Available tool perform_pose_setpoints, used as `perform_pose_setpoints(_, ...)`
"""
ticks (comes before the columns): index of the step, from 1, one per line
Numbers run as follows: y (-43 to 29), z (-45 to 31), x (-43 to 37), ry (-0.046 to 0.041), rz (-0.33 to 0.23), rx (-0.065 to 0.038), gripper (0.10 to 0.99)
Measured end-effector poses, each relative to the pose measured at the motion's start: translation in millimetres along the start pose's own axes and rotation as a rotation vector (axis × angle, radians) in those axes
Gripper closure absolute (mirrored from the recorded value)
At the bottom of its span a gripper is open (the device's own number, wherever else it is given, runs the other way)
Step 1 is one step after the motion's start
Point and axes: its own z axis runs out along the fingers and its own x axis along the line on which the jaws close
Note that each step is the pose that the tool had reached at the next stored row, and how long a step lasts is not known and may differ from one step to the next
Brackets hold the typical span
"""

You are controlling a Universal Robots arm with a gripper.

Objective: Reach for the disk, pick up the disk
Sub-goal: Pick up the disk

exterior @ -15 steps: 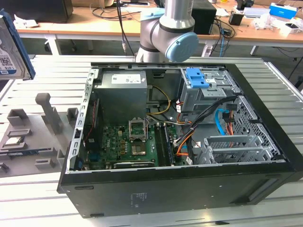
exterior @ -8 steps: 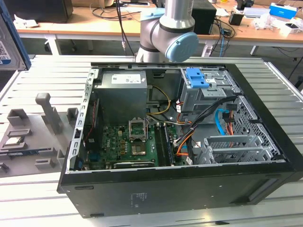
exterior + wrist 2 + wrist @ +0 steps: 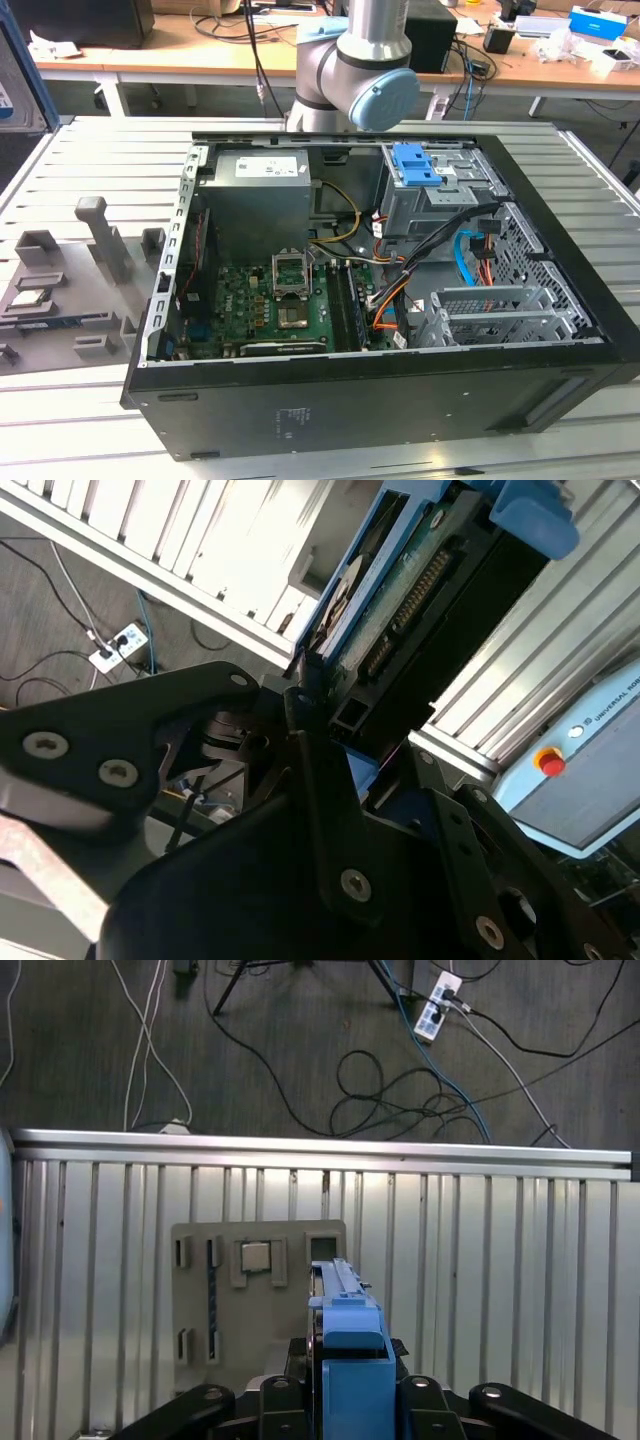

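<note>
A ribbed aluminium desk (image 3: 100,150) spans the foreground of the exterior view. Behind it stands a long, cluttered wooden-topped desk (image 3: 180,55). In the first wrist view, the dark grey floor (image 3: 80,1060) beyond the desk's edge carries looping black cables (image 3: 430,1085) and a white power strip (image 3: 437,1005).

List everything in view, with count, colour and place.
computer case: one, black, open, on the table.
table: one, silver, slatted, under the case.
power supply: one, grey, inside the case.
motherboard: one, green, inside the case.
bracket: one, blue, atop the drive cage.
fixture tray: one, grey, on the table, exterior view's left.
disk: one, blue rails, green board, in the claw.
robot arm: one, silver and light blue, beyond the case.
claw: one, black, shut on the disk.
</note>
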Motion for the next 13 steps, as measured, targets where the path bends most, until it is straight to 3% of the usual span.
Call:
perform_pose_setpoints(9, 0.9, -23.9, -0.2, -0.0001, 0.0, 0.0, 0.722)
perform_pose_setpoints(13, 1.0, -24.4, -0.2, -0.0001, 0.0, 0.0, 0.722)
